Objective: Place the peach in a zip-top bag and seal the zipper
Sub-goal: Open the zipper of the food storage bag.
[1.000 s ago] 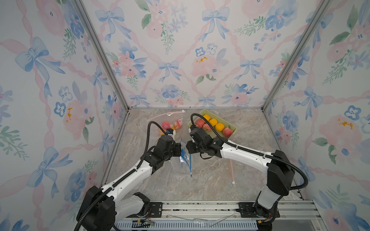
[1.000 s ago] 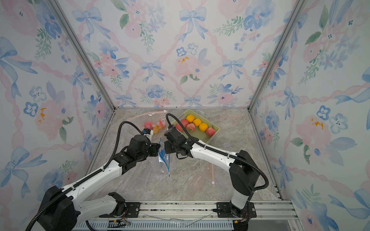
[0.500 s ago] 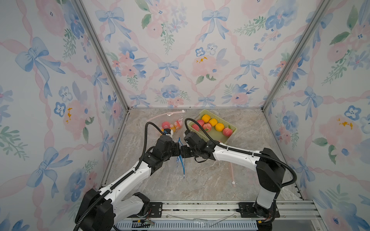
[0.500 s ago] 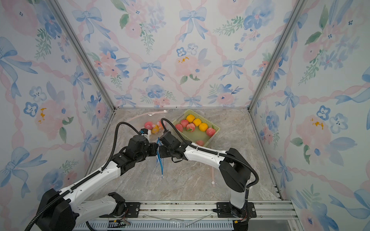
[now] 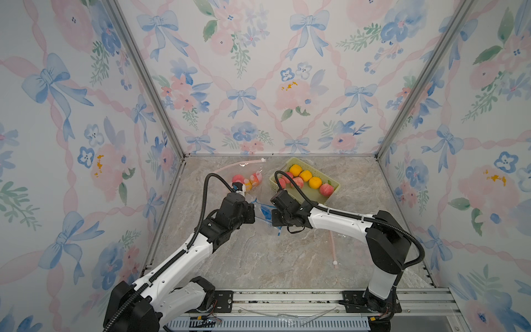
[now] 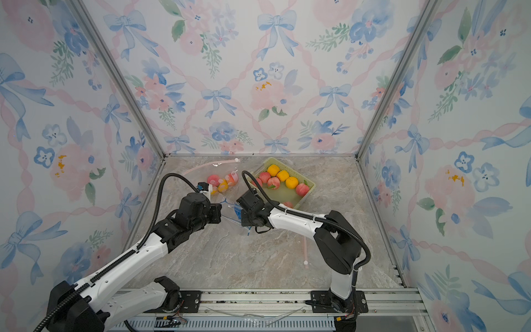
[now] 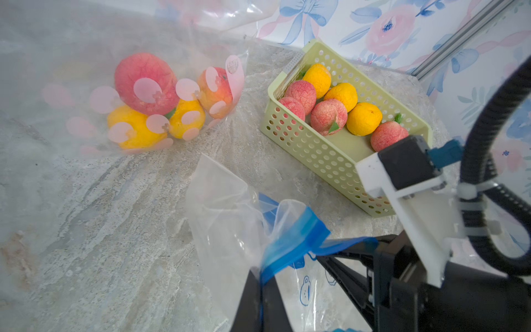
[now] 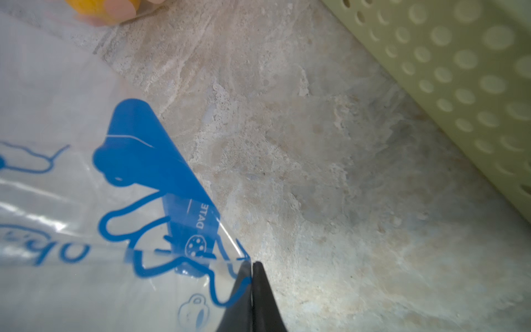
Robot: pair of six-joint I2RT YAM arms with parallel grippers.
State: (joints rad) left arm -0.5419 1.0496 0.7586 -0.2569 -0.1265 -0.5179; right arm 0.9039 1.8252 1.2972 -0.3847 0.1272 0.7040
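Zip-top bag [image 7: 230, 230], clear with blue print, stretched between the two arms. The left gripper [image 7: 260, 283] is clamped on its blue zipper strip, and the right gripper [image 8: 252, 266] is pinched on a corner. A peach [image 7: 327, 116] lies among oranges in the green basket [image 7: 316, 155], just beside the bag and apart from it.

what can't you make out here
- bag mouth, open or sealed: tiny in both top views, crumpled in left wrist view
- left gripper tips: left wrist view, under bag film
- rest of bag: right wrist view, cut off by the frame
- basket near side: both top views, behind right arm
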